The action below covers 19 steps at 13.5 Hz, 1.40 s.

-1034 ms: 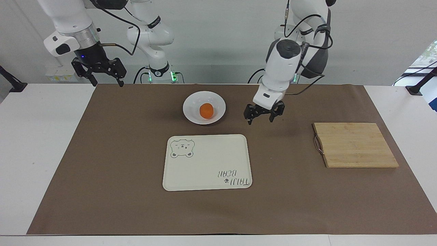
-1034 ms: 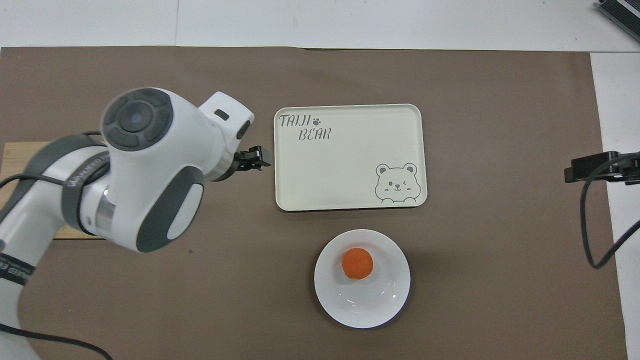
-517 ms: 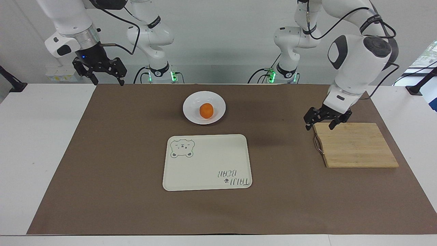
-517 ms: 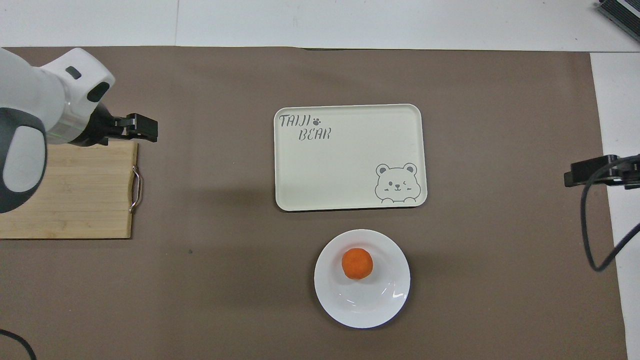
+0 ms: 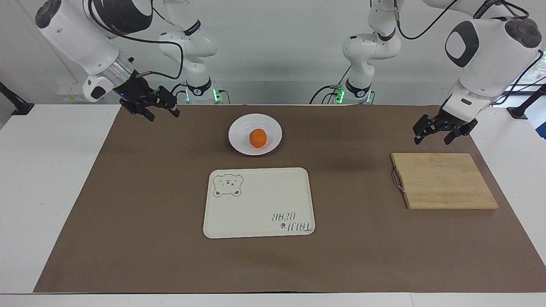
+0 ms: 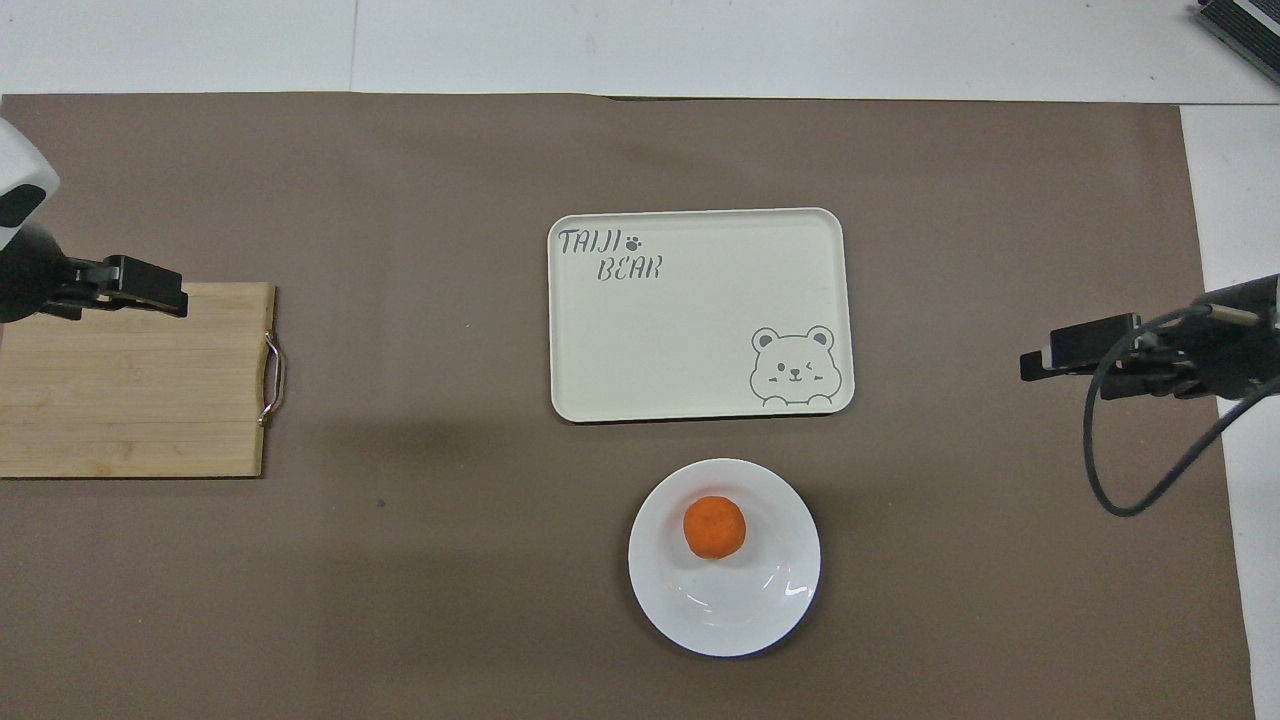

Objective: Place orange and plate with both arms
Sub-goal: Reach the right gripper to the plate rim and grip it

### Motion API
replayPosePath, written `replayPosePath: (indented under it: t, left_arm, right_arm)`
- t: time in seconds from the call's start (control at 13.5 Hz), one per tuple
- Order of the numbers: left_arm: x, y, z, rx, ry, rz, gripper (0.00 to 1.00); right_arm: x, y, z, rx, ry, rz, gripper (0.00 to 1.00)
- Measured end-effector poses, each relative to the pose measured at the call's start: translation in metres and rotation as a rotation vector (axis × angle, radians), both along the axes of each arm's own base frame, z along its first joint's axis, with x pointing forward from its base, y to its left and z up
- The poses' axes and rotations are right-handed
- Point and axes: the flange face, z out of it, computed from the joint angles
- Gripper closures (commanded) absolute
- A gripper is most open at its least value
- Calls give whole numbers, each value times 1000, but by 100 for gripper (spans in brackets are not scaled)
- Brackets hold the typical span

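With the orange resting in the plate and both end effectors, left and right, spread and empty, your next step looks like carrying the plate to the tray.

Was a robot lab: two arm bases w/ cables, paper-covered bench, bare white wall.

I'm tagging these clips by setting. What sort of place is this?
Probably a robotics lab test bench, not a kitchen: two white arms bolted at a white table, a brown paper mat under props such as the orange on the plate, bare wall.
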Motion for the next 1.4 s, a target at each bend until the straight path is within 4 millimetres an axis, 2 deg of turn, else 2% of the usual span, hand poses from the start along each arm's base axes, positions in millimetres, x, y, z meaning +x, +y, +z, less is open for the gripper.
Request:
replayPosePath:
  t: [0.22,0.37,0.44,0.66,0.81,1.18,1.4]
  left_arm:
    - [-23,-16,26,7,8,16,0]
    - [-27,-21,28,8,25,9,0]
    - [-29,-20,29,10,42,9,0]
    - [-30,-20,41,10,61,8,0]
    - [-28,-21,41,10,58,6,0]
    - [-27,-13,40,9,61,22,0]
    - [-27,-12,40,9,61,24,0]
  right_arm:
    - [-9,10,-74,126,5,78,0]
    - [-22,14,-121,197,7,89,0]
    - [-28,19,-138,223,7,84,0]
    - [-50,47,-180,332,-5,67,0]
    - [-69,58,-211,380,-12,74,0]
    - [-109,58,-268,489,-35,74,0]
    - [-124,60,-287,518,-3,42,0]
